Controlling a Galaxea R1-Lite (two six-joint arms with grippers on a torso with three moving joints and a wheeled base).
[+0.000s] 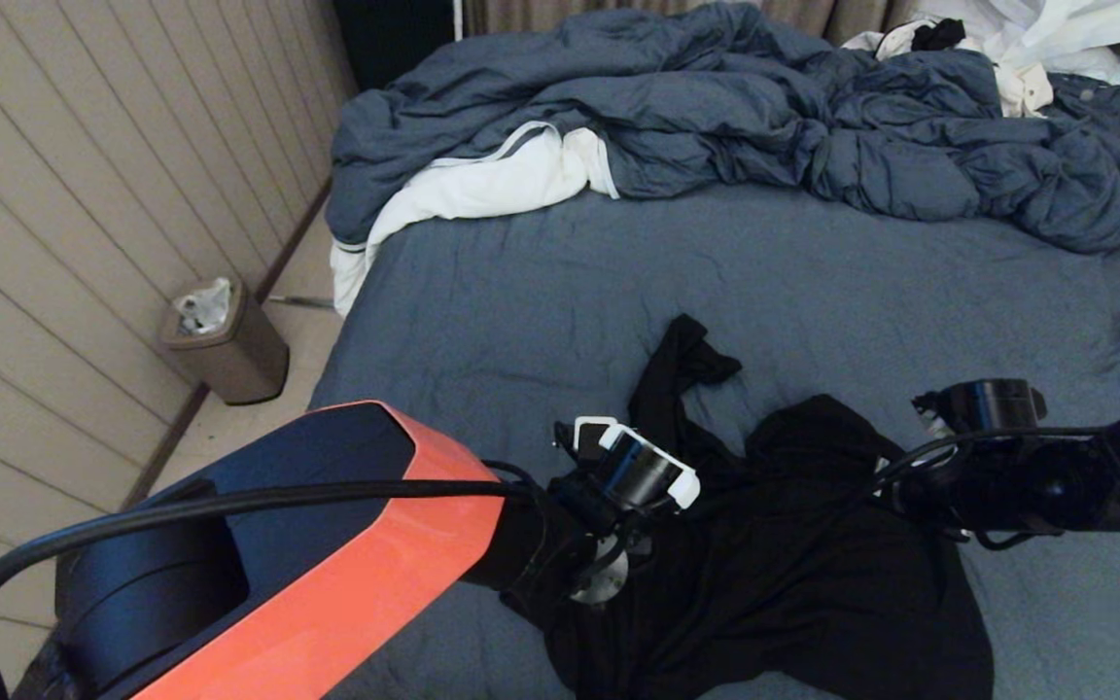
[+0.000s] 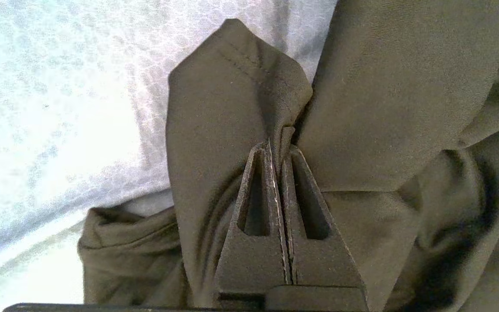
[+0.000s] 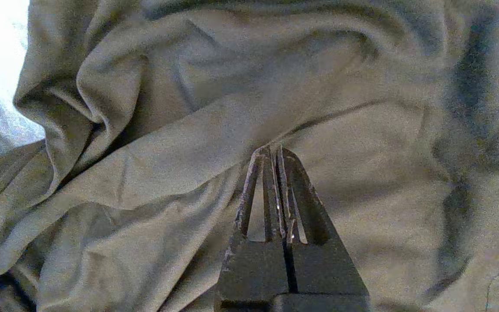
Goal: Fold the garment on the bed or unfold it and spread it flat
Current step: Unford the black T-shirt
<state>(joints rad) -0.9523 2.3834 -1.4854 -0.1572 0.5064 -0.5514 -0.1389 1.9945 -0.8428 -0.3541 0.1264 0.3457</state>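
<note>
No text, label, brand, number or sign could be read anywhere in the three views.

We see the garment (image 1: 793, 574) lying crumpled on the bed (image 1: 541, 292), at the near edge, a bit right of the middle. One thin part of it reaches away from us toward the far side. The left gripper (image 2: 280, 143) sits on the garment's left part, pinching a fold. The right gripper (image 3: 275, 151) sits on its right part, with cloth between its tips. The duvet (image 1: 764, 117) is piled along the far side of the bed. A white cloth (image 1: 482, 190) pokes out under the duvet's left end. A bin (image 1: 225, 340) stands on the floor left of the bed, by the wall (image 1: 84, 175).
</note>
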